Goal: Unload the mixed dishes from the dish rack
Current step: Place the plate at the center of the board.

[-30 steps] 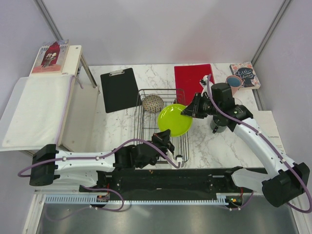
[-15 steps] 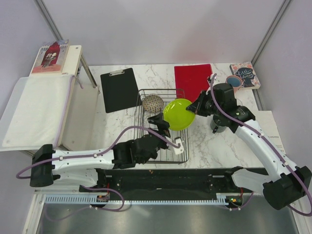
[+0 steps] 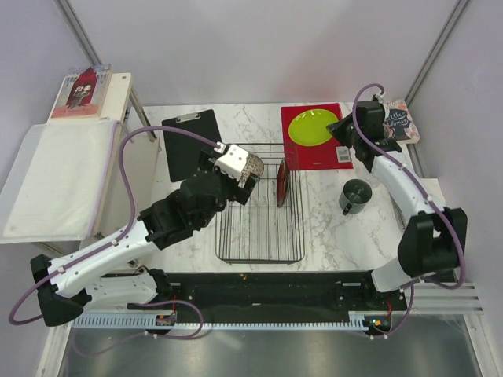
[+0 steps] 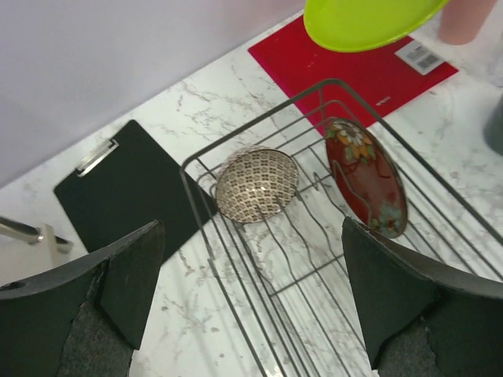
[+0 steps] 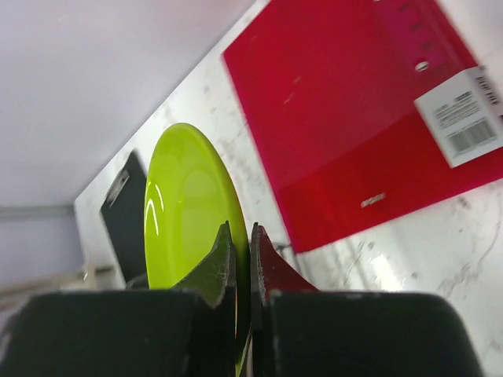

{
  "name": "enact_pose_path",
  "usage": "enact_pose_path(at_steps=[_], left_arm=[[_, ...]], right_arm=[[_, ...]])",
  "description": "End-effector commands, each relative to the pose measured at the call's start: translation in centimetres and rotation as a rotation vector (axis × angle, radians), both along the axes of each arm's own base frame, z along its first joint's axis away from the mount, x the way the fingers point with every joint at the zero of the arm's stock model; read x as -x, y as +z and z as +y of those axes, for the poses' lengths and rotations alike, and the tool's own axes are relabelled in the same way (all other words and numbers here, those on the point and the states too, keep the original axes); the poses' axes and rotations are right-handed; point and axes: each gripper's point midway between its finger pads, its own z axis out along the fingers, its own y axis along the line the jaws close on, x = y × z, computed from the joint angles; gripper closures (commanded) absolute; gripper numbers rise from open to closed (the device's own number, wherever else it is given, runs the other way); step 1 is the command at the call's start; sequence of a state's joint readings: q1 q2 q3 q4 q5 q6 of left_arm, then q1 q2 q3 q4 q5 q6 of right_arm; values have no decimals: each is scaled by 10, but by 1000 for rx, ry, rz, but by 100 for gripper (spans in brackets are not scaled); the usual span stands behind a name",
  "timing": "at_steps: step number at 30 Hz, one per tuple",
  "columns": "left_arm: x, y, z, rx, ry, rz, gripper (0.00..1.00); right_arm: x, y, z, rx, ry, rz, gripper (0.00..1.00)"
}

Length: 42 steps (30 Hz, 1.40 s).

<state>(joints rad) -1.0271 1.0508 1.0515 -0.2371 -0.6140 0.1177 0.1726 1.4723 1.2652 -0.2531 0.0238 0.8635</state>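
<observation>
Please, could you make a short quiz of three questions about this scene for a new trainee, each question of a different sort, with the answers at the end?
1. True or false: the right gripper is shut on the lime-green plate.
2. Which dishes are in the dish rack?
A) the beige patterned bowl and the dark red patterned plate
B) only the lime-green plate
C) no dishes at all
3. In one word: are the jaws of the left gripper open or shut?

Key: 1 true; 2 A; 3 open.
</observation>
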Motion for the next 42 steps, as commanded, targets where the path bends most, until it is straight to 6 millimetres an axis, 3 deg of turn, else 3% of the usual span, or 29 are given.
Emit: enact_pose_path(at_steps=[1,2,3,4,9,18,20,21,22,26,30,35,42], left_arm=[[16,-7,-2,141,-19,99,1],[17,-11,0,136,-16,105,1],[17,-14,1,133,-16,108,1],[18,-15,2,132,-17,108,1],[18,-27,5,112,-6,120,1],[14,-40,-1,94,-13,151,1],[14,-41,-3,91,-20,156,1],[14,-42,-4,85,-21,160,1],[13,-43,-5,81,-20,163,1],[11,-44,-7,74,-22,166,1],[9,-48,-10,67,-25,178,1],[10,-54,-14,61,-35,198,1],[11,-54,-14,70,-34,207,1]], right_arm=[[-56,6,-25,-28,-187,-102,100],[-63,1,-22,-19,-176,-97,100],[-74,-18,-20,6,-160,-60,100],[-83,-12,-14,-3,-133,-69,100],[-114,-45,-4,-3,-101,-24,100],[-145,-87,-9,20,-160,44,100],[-151,-87,-8,31,-153,56,100],[-153,-101,-6,40,-143,89,100],[-155,-97,-5,44,-132,105,100],[-156,-113,0,62,-100,166,98],[-154,-125,0,83,-83,200,73],[-147,-130,-4,118,-74,222,65],[-133,-107,-3,89,-74,201,53]])
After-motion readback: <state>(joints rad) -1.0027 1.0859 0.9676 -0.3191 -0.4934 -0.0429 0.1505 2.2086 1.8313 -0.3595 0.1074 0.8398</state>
